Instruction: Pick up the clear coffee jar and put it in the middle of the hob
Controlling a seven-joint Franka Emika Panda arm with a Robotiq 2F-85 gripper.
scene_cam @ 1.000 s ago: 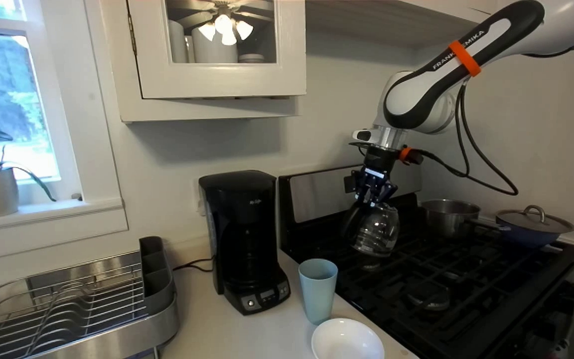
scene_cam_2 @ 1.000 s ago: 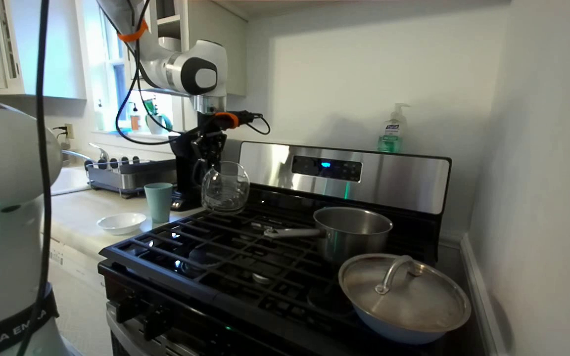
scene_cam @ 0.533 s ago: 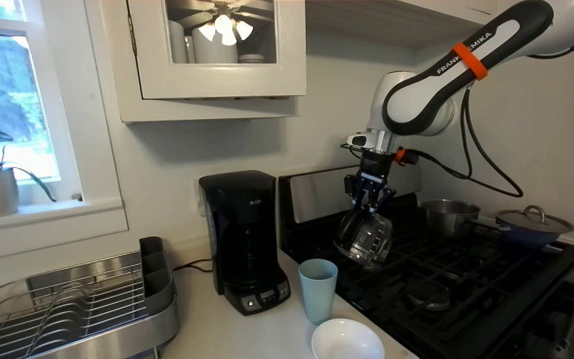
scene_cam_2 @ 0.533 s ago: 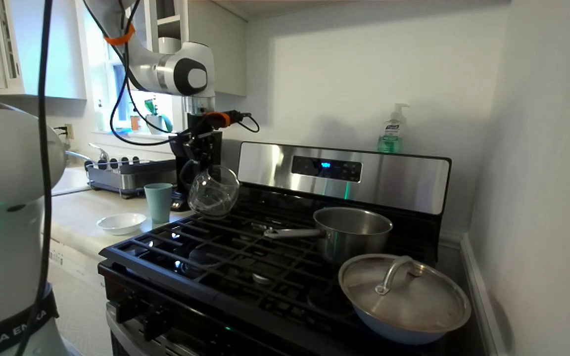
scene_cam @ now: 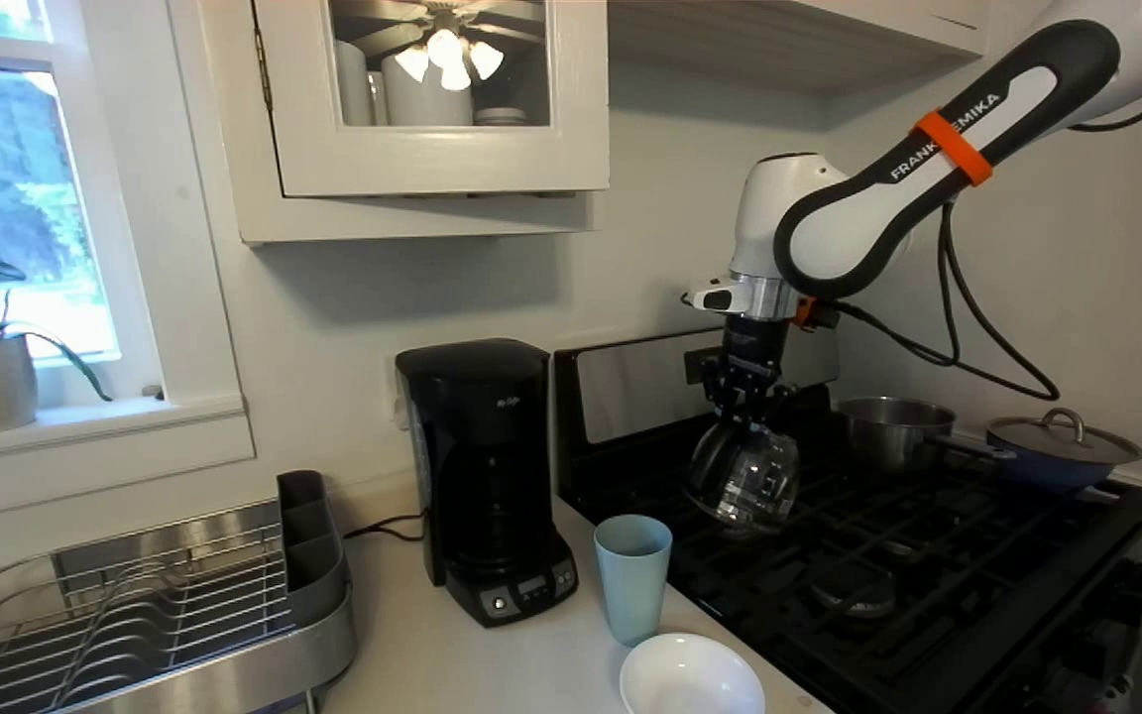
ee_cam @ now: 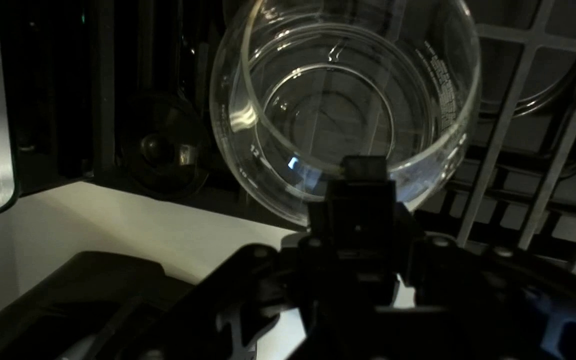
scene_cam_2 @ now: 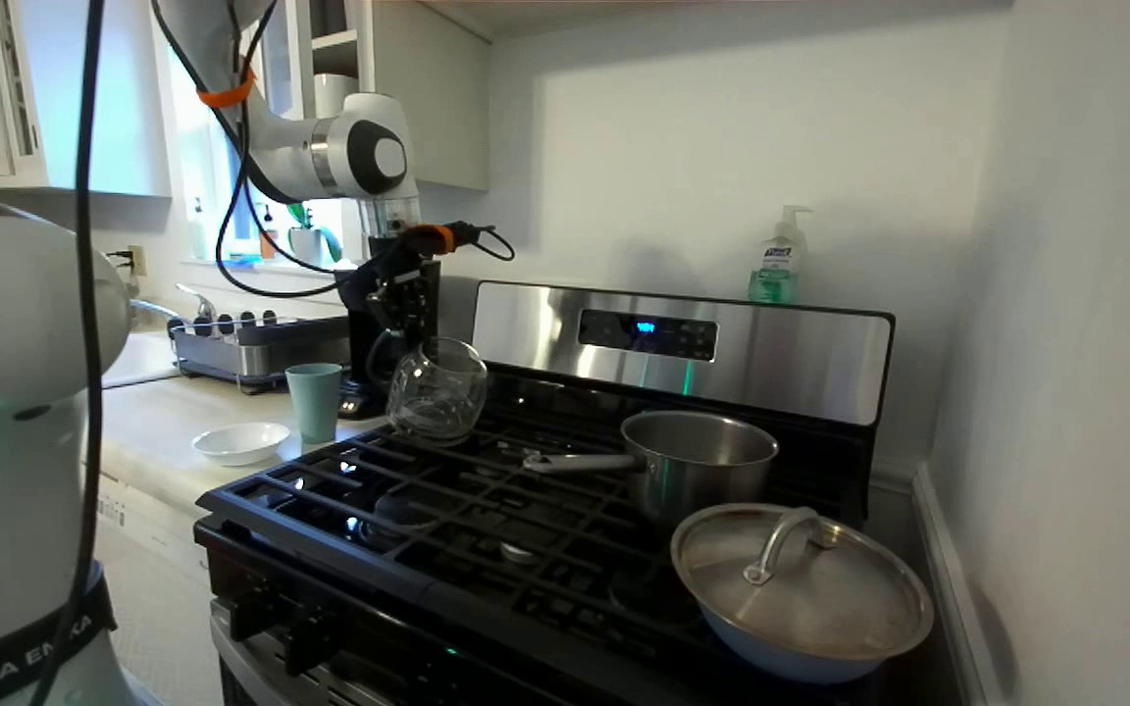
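Left to right in an exterior view, you have: rack; coffee maker; cup, bowl just beside it, all on the tabletop. Then your end effector, closed on the jar by its handle. Jar slightly tilted over the left part of the hob; contact unclear. Farther right, pot, lidded pan.

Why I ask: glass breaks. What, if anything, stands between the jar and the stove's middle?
Nothing visible stands between the jar and the middle of the stove. The pot handle juts close by, seemingly beside that path.
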